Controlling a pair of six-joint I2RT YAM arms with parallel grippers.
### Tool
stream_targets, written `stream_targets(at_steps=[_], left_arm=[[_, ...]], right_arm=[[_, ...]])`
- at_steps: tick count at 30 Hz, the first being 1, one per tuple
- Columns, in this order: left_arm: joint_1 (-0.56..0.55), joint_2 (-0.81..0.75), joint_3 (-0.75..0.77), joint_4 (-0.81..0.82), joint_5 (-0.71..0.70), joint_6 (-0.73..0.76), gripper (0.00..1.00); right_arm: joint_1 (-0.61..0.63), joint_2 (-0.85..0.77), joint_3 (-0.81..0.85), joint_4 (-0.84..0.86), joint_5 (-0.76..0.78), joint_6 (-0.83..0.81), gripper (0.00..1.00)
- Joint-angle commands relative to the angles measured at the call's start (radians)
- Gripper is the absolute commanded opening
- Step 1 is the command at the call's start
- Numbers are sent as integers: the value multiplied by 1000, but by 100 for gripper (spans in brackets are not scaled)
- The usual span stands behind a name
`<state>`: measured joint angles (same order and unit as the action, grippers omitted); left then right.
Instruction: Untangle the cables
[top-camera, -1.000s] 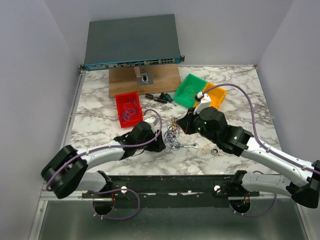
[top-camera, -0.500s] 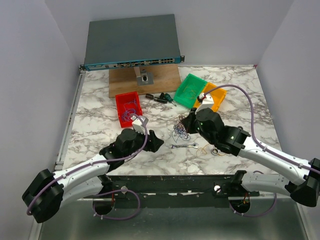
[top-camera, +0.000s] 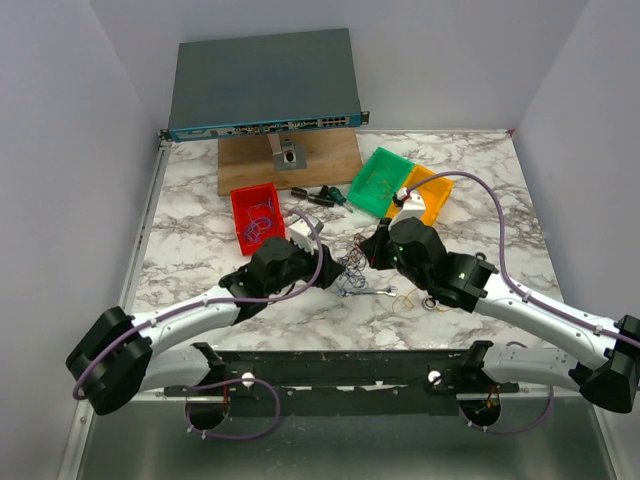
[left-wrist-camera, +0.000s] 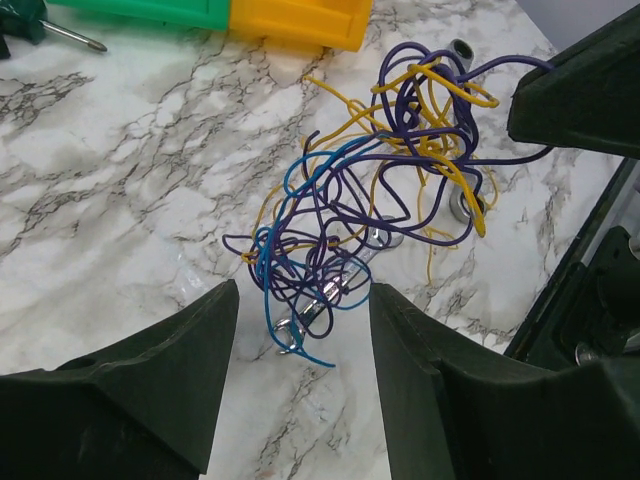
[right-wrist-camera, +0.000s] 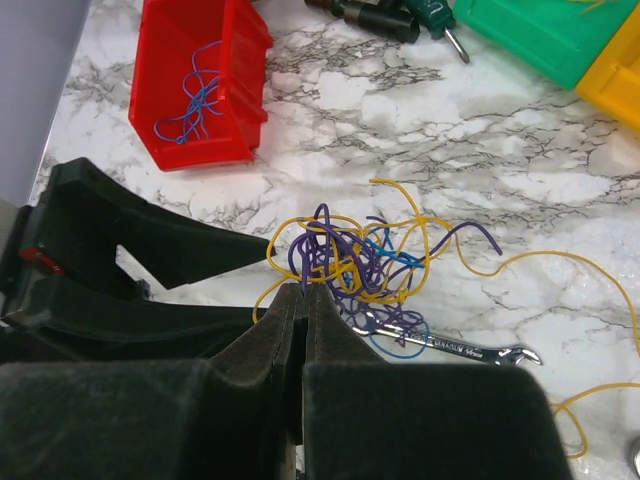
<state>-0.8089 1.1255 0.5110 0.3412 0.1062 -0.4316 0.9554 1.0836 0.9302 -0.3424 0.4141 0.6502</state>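
Observation:
The cables (top-camera: 350, 270) are a small knot of thin purple, yellow and blue wires hanging from my right gripper above mid-table, over a silver wrench (top-camera: 372, 292). My right gripper (top-camera: 373, 250) is shut on a purple strand at the knot's edge; in the right wrist view its tips (right-wrist-camera: 303, 290) pinch that strand while the knot (right-wrist-camera: 375, 255) spreads beyond them. My left gripper (top-camera: 328, 275) stands open at the knot's left side. The left wrist view has the cables (left-wrist-camera: 390, 170) ahead, with their lowest blue loop and the wrench end (left-wrist-camera: 300, 325) between the spread fingers (left-wrist-camera: 180, 380), which touch neither.
A red bin (top-camera: 237, 215) with blue wire stands to the left; green (top-camera: 380, 180) and yellow (top-camera: 430, 195) bins sit at the back right. Screwdriver bits (top-camera: 320, 196), a wooden board (top-camera: 250, 165) and a network switch (top-camera: 265, 85) lie behind. A loose yellow wire and metal ring (top-camera: 425, 300) rest to the right.
The left arm drew back from the knot, then came forward to it again, its jaws widening briefly and narrowing. The right gripper stayed shut, shifting slightly left with the knot.

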Motion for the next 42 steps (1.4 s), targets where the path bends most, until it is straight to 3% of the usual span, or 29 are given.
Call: stream_targets(at_steps=[1, 6, 12, 13, 15, 19, 24, 30, 34, 39, 42], left_arm=[[-18, 76, 45, 33, 47, 12, 57], [-22, 174, 93, 12, 24, -8, 58], [-23, 287, 153, 32, 85, -41, 50], [-22, 295, 155, 46, 100, -43, 39], [-22, 303, 171, 15, 67, -52, 0], [8, 240, 133, -33, -13, -84, 0], [155, 81, 7, -12, 97, -167, 0], [413, -93, -172, -26, 186, -337, 0], [457, -235, -220, -116, 99, -350, 0], [471, -397, -230, -245, -17, -350, 0], [476, -473, -214, -387, -166, -374, 0]], right_arm=[[1, -10, 16, 24, -21, 5, 1], [1, -20, 21, 31, -32, 2, 1], [0, -25, 33, 26, -25, -13, 1], [1, -25, 35, 22, -21, -11, 1], [0, -31, 36, 13, 2, -11, 1], [0, -32, 44, -74, 163, 6, 1], [-45, 15, 53, -234, 376, 38, 1], [-317, -39, 31, -325, 383, 79, 1], [-422, -136, 7, -299, 412, 96, 1], [-430, -173, 28, -301, 515, 116, 1], [-431, -194, 54, -354, 644, 186, 1]])
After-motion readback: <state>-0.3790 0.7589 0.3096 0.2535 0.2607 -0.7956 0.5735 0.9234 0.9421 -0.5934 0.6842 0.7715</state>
